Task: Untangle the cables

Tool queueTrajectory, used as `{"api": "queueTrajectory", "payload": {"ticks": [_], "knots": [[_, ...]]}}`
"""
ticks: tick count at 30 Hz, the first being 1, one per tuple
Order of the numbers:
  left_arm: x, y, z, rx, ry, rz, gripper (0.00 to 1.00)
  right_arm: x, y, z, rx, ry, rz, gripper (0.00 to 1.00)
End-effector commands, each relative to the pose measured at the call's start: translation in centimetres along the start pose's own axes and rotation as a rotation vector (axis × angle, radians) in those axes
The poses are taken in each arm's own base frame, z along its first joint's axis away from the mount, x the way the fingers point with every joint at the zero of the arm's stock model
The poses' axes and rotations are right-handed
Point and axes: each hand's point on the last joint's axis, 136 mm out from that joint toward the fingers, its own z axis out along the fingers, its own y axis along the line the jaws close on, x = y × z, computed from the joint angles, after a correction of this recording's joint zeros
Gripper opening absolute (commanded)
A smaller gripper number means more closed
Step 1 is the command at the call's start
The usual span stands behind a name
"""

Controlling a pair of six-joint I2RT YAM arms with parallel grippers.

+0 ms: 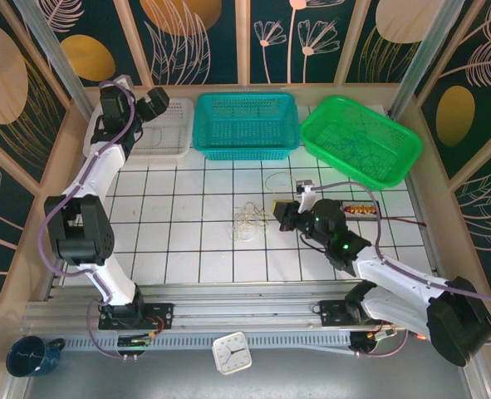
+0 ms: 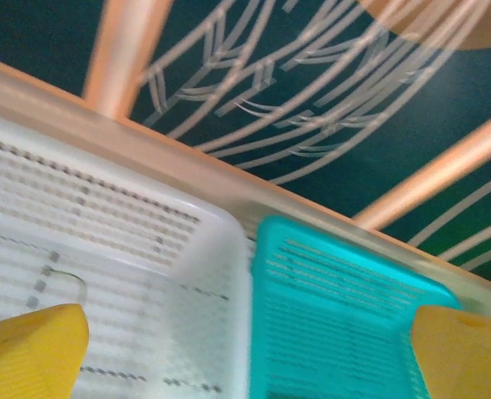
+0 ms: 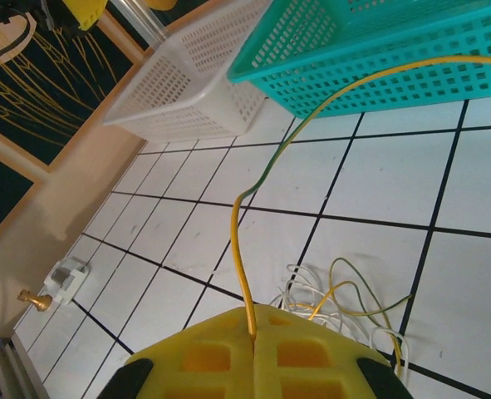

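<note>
Gripping one thin tan-yellow wire (image 3: 237, 241), my right pincer (image 3: 253, 320) is clamped shut. The wire comes out between the yellow fingers (image 3: 203, 357) and rises clear of the white tiled bench (image 3: 378, 179). It then arcs toward the teal plastic mesh basket (image 3: 370, 58).

The rest of the cables are a small tangle of whitish and yellow-green loops (image 3: 336, 295). They lie on the tiles just beside my fingertips. From the top camera, that tangle (image 1: 247, 222) sits mid-bench, just left of the right pincer (image 1: 283, 214). The pale loop (image 1: 277, 179) a little farther back, toward the teal basket (image 1: 247, 125), is the held wire.

My left pincer (image 1: 155, 103) is far off at the back-left, above the white perforated plastic basket (image 1: 166, 137). Its jaws are spread wide with nothing between them. In the left wrist view the two yellow fingers (image 2: 29, 349) sit at opposite bottom corners. The white basket (image 2: 104, 224) and the teal basket (image 2: 336, 307) are below them. A thin greyish hooked line (image 2: 66, 278) shows on the white basket's floor. It looks like a wire, but the picture is too blurred to be sure.

The green plastic mesh basket (image 1: 399, 137) stands tilted at the back-right, with thin dark loops faintly visible inside.
</note>
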Motion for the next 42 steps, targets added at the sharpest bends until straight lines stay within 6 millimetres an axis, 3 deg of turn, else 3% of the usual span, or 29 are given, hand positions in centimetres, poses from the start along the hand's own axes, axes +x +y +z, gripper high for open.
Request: {"api": "queueTrajectory", "payload": {"ticks": [1,5,11,15,19,29,34,42], "knots": [[2.0,-3.6,-2.1,0.209,0.077,-0.133,0.99,-0.8,1.2,0.1,-0.061,-0.031,-0.032,0.00],[6.4,-5.7,-4.0,0.303,0.171,-0.192,0.99,-0.5,1.8,0.4,-0.092,-0.012,-0.054,0.00],[13.0,-11.2,-7.5,0.461,0.297,-0.216,0.99,-0.3,3.1,0.6,-0.159,0.016,-0.075,0.00],[17.3,-13.2,-9.5,0.530,0.367,-0.240,0.99,-0.1,4.3,0.9,-0.201,0.038,-0.082,0.00],[20.2,-14.3,-10.5,0.562,0.423,-0.215,0.99,0.5,5.5,1.4,-0.234,0.071,-0.095,0.00],[25.0,-14.6,-10.6,0.567,0.594,-0.146,0.98,1.9,8.5,3.1,-0.285,0.149,-0.146,0.00],[26.8,-14.3,-10.8,0.560,0.649,-0.131,0.92,2.1,9.0,3.7,-0.294,0.164,-0.158,0.00],[27.9,-14.0,-10.8,0.557,0.675,-0.127,0.83,2.3,9.5,4.1,-0.300,0.181,-0.166,0.00]]}}
